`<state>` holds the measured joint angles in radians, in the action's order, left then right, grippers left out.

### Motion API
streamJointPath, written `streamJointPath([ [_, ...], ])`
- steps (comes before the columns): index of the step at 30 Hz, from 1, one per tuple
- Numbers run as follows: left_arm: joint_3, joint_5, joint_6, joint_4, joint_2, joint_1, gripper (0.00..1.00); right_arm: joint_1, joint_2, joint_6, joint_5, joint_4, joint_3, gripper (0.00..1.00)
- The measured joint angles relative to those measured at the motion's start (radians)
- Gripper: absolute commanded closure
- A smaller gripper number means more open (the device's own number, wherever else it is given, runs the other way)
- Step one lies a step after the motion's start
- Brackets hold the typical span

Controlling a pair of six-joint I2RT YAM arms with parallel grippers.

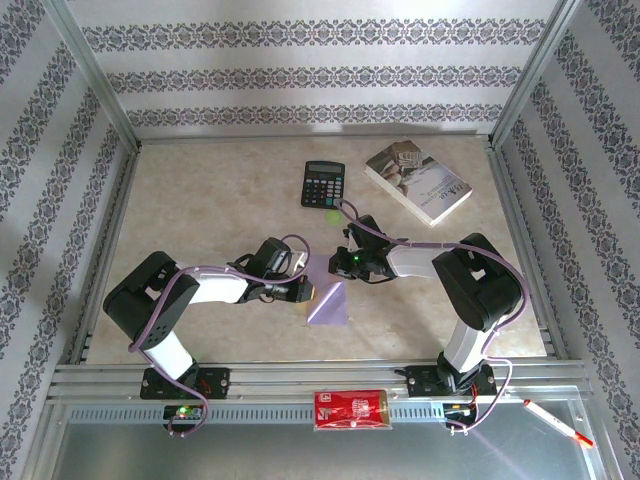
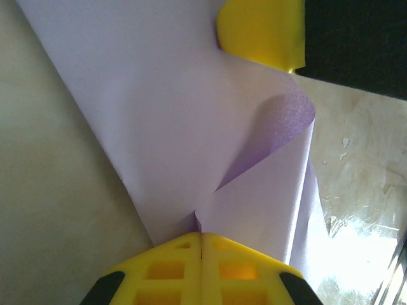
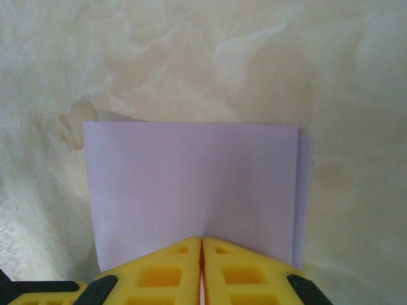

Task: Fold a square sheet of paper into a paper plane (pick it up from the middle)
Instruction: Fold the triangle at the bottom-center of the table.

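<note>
Right wrist view: square sheet of paper (image 3: 191, 184) folded once, near the calculator (image 1: 323, 183); left tool (image 2: 201, 235) and right tool (image 3: 201, 240) both pinch it; nose and wing folds seemingly remain.

A: Where's the square sheet of paper (image 1: 330, 302)?
B: Mid-counter (image 1: 200, 200), between the left hand (image 1: 307, 291) and the right hand (image 1: 340, 272).
A: Behind it?
B: The calculator (image 1: 322, 183), far centre, with the book (image 1: 417, 180) to its right.
A: Nearer?
B: A packet (image 1: 350, 410) on the near rail (image 1: 250, 385), with a pen (image 1: 557, 423) to its right.
</note>
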<state>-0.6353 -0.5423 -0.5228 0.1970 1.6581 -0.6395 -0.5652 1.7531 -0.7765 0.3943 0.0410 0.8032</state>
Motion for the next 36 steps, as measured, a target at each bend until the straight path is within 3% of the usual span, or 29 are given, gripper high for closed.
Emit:
streamJointPath([
  [36, -0.023, -0.025, 0.003, -0.023, 0.016, 0.0, 1.0, 0.0, 0.0, 0.018, 0.0, 0.0, 0.0, 0.87],
])
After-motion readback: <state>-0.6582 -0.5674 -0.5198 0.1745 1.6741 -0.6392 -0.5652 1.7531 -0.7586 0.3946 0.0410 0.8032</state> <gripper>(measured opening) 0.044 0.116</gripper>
